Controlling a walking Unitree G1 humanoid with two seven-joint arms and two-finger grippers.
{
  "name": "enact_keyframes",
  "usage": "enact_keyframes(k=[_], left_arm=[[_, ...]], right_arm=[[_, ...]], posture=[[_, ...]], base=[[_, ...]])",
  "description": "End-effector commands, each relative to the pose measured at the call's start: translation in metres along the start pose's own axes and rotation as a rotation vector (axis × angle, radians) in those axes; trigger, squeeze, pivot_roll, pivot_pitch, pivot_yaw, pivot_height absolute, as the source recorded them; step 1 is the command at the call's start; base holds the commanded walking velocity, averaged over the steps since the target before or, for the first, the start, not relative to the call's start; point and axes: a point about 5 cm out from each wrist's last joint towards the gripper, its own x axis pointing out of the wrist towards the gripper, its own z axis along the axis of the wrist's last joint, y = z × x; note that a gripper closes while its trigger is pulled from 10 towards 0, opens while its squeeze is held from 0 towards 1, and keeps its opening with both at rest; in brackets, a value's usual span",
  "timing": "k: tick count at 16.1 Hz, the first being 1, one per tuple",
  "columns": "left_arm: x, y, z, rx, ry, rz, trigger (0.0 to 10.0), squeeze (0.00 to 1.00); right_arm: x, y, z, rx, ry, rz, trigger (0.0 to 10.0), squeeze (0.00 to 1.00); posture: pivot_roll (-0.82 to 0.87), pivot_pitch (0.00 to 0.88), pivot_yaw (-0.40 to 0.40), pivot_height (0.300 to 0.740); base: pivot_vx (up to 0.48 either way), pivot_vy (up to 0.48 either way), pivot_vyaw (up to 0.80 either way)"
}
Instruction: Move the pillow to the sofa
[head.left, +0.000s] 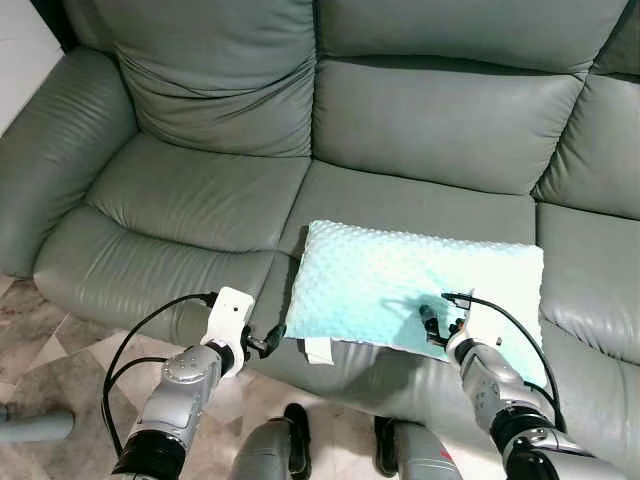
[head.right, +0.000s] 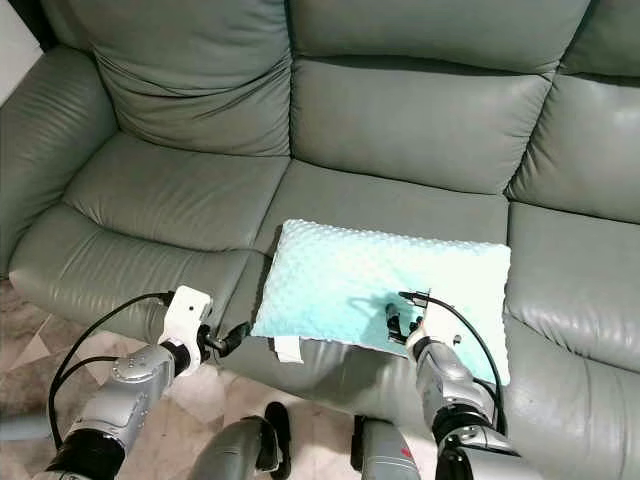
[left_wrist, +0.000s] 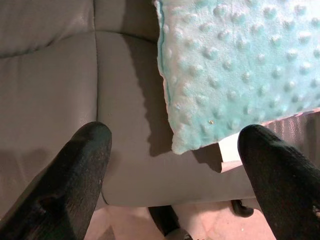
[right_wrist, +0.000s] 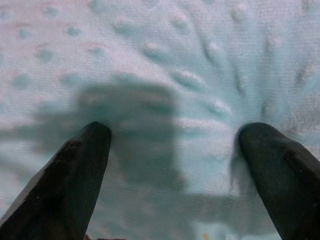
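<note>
Pillow (head.left: 405, 290) lying flat on sofa (head.left: 200, 190) middle seat, long axis running along seat's front edge. Right gripper (head.left: 437, 326) jaws spread, tips pressing into pillow's near part. Left gripper (head.left: 268, 342) jaws spread, hovering just beside pillow's near corner, apart from it.

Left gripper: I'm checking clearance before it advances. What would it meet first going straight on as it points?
Probably the pillow's near corner, or the sofa seat front beside it. The open left gripper points between them; depth is unclear.
</note>
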Motion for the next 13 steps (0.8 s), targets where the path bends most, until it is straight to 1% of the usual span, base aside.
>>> enact_keyframes(k=[1, 2, 4, 5, 6, 7, 9, 12, 13], left_arm=[[-0.005, 0.003, -0.013, -0.007, 0.045, 0.014, 10.0, 0.0], [-0.005, 0.003, -0.013, -0.007, 0.045, 0.014, 10.0, 0.0], [-0.005, 0.002, -0.013, -0.007, 0.044, 0.015, 10.0, 0.0], [-0.005, 0.003, -0.014, -0.008, 0.044, 0.018, 10.0, 0.0], [-0.006, 0.003, -0.014, -0.009, 0.044, 0.022, 10.0, 0.0], [-0.005, 0.003, -0.014, -0.009, 0.044, 0.024, 10.0, 0.0], [-0.003, 0.003, -0.014, -0.011, 0.043, 0.03, 10.0, 0.0], [0.003, 0.003, -0.006, -0.011, 0.013, 0.043, 10.0, 0.0], [0.008, 0.003, 0.0, -0.012, -0.003, 0.051, 10.0, 0.0]], right_arm=[[-0.002, 0.003, -0.013, 0.034, 0.047, 0.002, 10.0, 0.0], [-0.001, 0.006, -0.011, 0.034, 0.038, 0.009, 10.0, 0.0], [-0.001, 0.004, -0.005, -0.014, 0.006, -0.013, 10.0, 0.0], [0.0, 0.0, 0.002, -0.042, -0.031, -0.053, 10.0, 0.0], [0.001, -0.005, 0.011, -0.044, -0.066, -0.108, 10.0, 0.0], [0.001, -0.006, 0.014, -0.035, -0.077, -0.124, 10.0, 0.0], [0.001, -0.01, 0.029, -0.056, -0.135, -0.166, 10.0, 0.0], [0.001, -0.008, 0.051, -0.193, -0.249, -0.19, 10.0, 0.0], [-0.001, -0.003, 0.065, -0.26, -0.332, -0.189, 10.0, 0.0]], posture=[[0.09, 0.342, 0.151, 0.74], [0.09, 0.343, 0.149, 0.74], [0.09, 0.342, 0.147, 0.74], [0.09, 0.342, 0.145, 0.74], [0.09, 0.34, 0.143, 0.74], [0.09, 0.34, 0.142, 0.74], [0.07, 0.321, 0.132, 0.74], [0.05, 0.284, 0.121, 0.74], [0.04, 0.255, 0.114, 0.74]], base=[[0.0, 0.0, 0.0], [0.0, 0.0, 0.0], [0.0, 0.0, 0.0], [0.0, 0.0, 0.0], [0.0, 0.0, 0.0], [0.0, 0.0, 0.0], [0.0, 0.0, 0.0], [0.0, 0.0, 0.0], [0.0, 0.0, 0.0]])
